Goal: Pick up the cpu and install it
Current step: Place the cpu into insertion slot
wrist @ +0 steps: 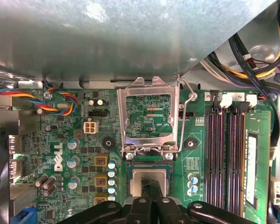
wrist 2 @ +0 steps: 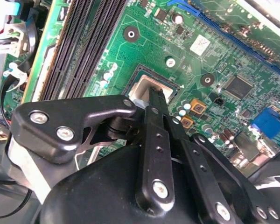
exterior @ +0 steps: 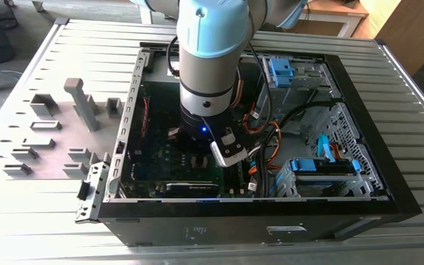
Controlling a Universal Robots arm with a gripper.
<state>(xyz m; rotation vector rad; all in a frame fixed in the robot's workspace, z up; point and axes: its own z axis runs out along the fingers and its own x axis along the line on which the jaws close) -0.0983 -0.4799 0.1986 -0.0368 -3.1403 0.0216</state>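
**Chip meets socket.** Inside an open desktop computer case (exterior: 234, 223) lying on a slatted metal counter (exterior: 86, 38), my arm reaches down to the motherboard's CPU socket (wrist: 128, 183).

At the exterior view's left, grey holder blocks (exterior: 44, 105) stand on the counter outside the case, well apart from the socket.

In the first wrist view, the socket's metal load plate (wrist: 149, 116) stands swung open from its hinge at the socket's edge. Its wire lever (wrist: 183, 116) is raised beside it.

The cpu (wrist: 136, 178), a silvery square, lies within the socket's dark frame. My end effector (wrist: 150, 184) is drawn narrow, its two fingers nearly together. Their tips sit over the middle of the cpu rather than around its edges, and I cannot tell whether they press on it. The second wrist view shows the same, with my fingers (wrist 2: 155, 121) reaching down onto the pale chip.

Black memory slots (wrist: 226, 154) run alongside the socket. Blue-tabbed drive bays (exterior: 319, 165) sit well apart from it, toward the exterior view's right.

The pick-up looks done, and the step in hand is the seating. In my judgement the chip must lie flat and square in the frame, and I need a straight path clear of the raised plate.
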